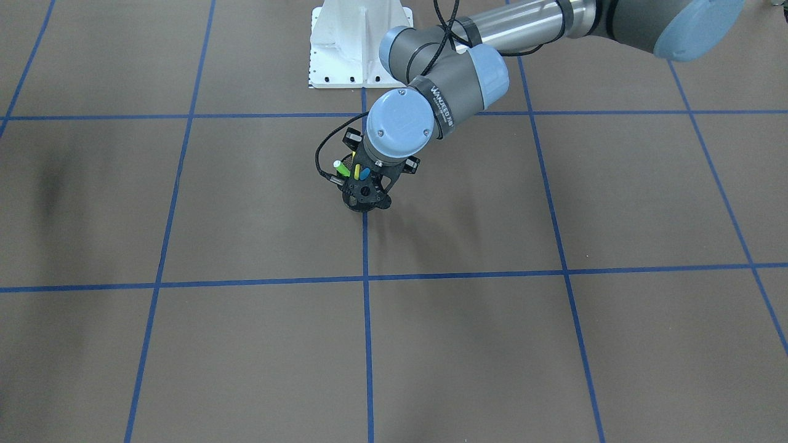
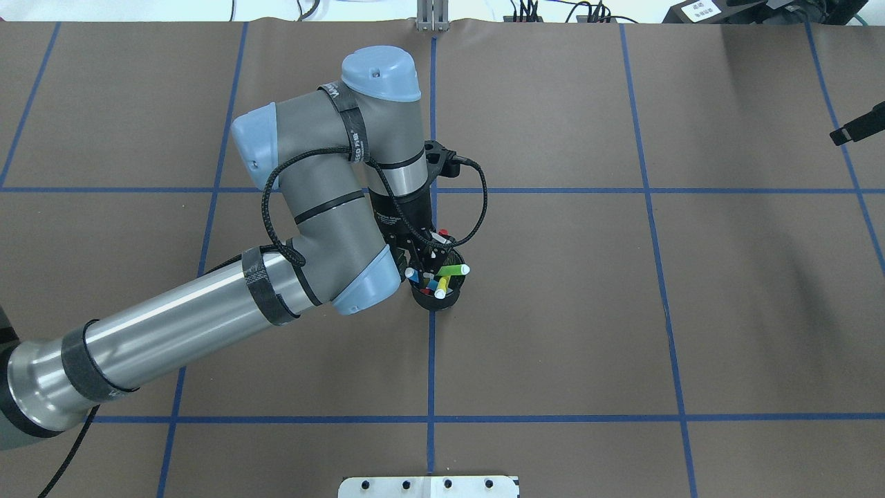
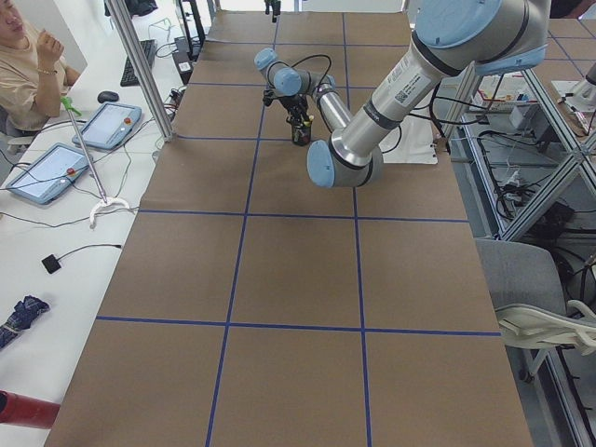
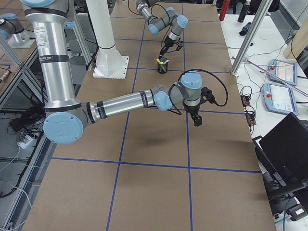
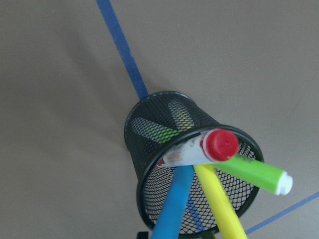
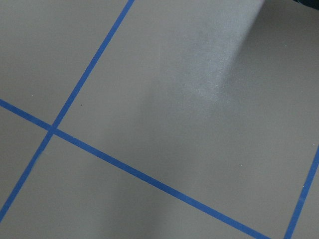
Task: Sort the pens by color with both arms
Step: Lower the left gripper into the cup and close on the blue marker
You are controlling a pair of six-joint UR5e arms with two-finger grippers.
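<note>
A black mesh cup [image 2: 435, 299] stands on a blue tape line at mid-table. It holds the green pen [image 5: 254, 172], the blue pen [image 5: 174, 209], the yellow pen [image 5: 219, 204] and the white pen with red ends [image 5: 219, 143]. My left gripper [image 2: 423, 261] hangs right over the cup's far rim. Its black fingertips just show at the bottom edge of the left wrist view, apart, on either side of the blue pen. My right gripper [image 4: 196, 120] hovers empty above bare table far to the right. I cannot tell whether it is open.
The white mounting pedestal [image 1: 360, 43] stands at the robot side of the table. Blue tape lines [image 6: 149, 177] divide the brown table cover into squares. An operator [image 3: 28, 65] sits by tablets beyond the table's far edge.
</note>
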